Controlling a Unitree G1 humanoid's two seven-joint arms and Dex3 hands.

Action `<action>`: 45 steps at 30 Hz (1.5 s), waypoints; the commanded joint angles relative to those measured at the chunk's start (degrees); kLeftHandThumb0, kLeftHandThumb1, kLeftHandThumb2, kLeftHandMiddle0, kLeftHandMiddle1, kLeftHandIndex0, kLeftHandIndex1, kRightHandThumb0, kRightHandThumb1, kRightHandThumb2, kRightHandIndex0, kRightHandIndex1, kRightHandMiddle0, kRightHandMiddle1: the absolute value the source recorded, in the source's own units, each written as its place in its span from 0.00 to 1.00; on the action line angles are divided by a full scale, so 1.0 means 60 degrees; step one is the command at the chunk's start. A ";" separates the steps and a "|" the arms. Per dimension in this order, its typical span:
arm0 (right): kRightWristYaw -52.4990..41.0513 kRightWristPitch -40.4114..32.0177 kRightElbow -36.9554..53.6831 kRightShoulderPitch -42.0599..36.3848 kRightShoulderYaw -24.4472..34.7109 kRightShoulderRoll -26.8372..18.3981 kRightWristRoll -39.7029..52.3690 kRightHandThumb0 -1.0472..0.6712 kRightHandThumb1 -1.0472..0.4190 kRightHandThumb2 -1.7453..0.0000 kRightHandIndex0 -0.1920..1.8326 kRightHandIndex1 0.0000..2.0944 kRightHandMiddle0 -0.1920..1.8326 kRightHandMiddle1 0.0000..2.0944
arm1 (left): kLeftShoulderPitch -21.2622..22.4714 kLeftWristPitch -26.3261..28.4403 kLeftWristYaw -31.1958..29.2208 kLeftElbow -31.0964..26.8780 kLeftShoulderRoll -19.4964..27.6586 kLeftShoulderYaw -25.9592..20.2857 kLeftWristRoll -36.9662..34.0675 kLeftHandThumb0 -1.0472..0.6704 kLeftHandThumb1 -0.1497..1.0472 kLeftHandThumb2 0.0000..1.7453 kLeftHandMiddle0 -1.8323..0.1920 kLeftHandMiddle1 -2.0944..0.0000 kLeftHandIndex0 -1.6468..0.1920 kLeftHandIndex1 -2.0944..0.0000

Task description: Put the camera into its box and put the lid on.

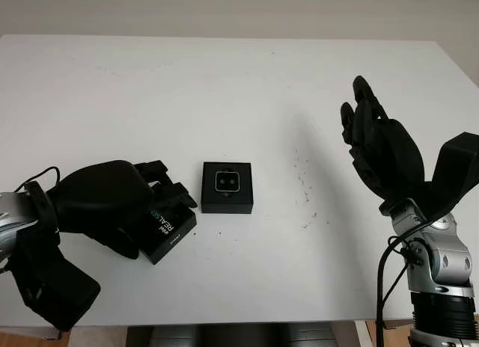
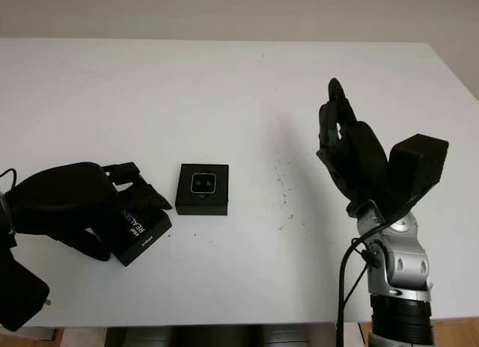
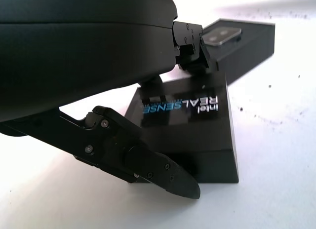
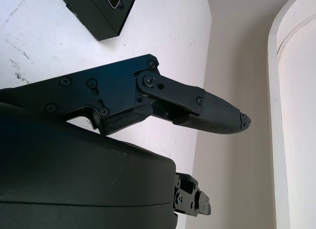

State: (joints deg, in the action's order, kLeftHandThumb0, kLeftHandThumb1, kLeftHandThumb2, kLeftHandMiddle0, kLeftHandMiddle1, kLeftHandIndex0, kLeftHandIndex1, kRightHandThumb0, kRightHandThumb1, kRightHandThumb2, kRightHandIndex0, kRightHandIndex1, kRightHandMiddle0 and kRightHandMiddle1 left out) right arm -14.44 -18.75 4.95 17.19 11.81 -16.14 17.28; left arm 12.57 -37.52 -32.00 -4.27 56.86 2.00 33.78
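Box [image 1: 227,188]: black, square, lidless, on the white tabletop [image 1: 224,85] near its middle.
Camera [image 1: 227,182]: seated inside the box, silver face up, two lenses visible.
Lid [image 1: 168,232]: black, printed "intel REALSENSE", just beside the box on the left-arm side, apart from it.
Left hand [image 1: 142,205]: at the lid, fingers [image 3: 190,41] curled over its top and thumb against its side edge, not yet gripping it.
Right hand [image 2: 348,149]: raised above the tabletop, well apart from the box on the far side from the lid, open, holding nothing.
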 commanded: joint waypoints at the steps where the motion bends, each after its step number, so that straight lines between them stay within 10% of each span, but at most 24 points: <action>1: -0.0025 0.0002 0.0156 -0.0061 0.0032 -0.0041 0.0029 0.21 0.00 0.57 0.00 0.00 0.00 0.00 | -0.0184 0.0011 -0.0002 -0.0007 -0.0030 0.0268 0.0185 0.31 0.84 0.03 0.81 0.74 0.85 0.71; 5: -0.0014 -0.0016 0.0173 -0.0074 0.0052 -0.0013 0.0057 0.20 0.00 0.58 0.00 0.00 0.00 0.00 | -0.0157 -0.0213 0.0404 0.0216 -0.0093 0.0372 0.0354 0.32 0.92 0.04 0.93 0.17 0.92 0.17; 8: -0.0023 0.0025 0.0138 -0.0077 0.0046 0.0006 0.0059 0.20 0.00 0.58 0.00 0.00 0.00 0.00 | -0.0098 -0.0279 0.0600 0.0365 -0.0059 0.0419 0.0415 0.35 0.99 0.08 0.83 0.02 0.85 0.02; 30: -0.0198 0.0155 -0.0064 -0.0007 -0.0112 -0.0016 -0.0112 0.20 0.00 0.57 0.00 0.00 0.00 0.00 | 0.1387 0.3582 -0.1133 -0.0264 -0.0552 -0.0186 -0.2767 0.44 1.00 0.12 0.72 0.00 0.83 0.00; 45: -0.0016 0.0350 -0.0336 0.0058 -0.0361 0.0270 -0.0343 0.22 0.00 0.58 0.00 0.00 0.00 0.00 | 0.4029 0.6702 -0.2028 -0.0893 -0.1674 0.1367 -0.1049 0.46 1.00 0.09 0.53 0.00 0.64 0.00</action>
State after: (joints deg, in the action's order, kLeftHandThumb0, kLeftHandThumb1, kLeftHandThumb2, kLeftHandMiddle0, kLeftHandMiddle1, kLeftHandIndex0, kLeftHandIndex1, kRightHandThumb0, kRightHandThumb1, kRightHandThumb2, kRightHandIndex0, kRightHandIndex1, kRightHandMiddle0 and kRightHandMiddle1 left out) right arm -14.43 -17.56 2.88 17.23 9.60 -14.57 15.20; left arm 34.95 2.29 -43.66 -9.48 47.20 9.38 27.23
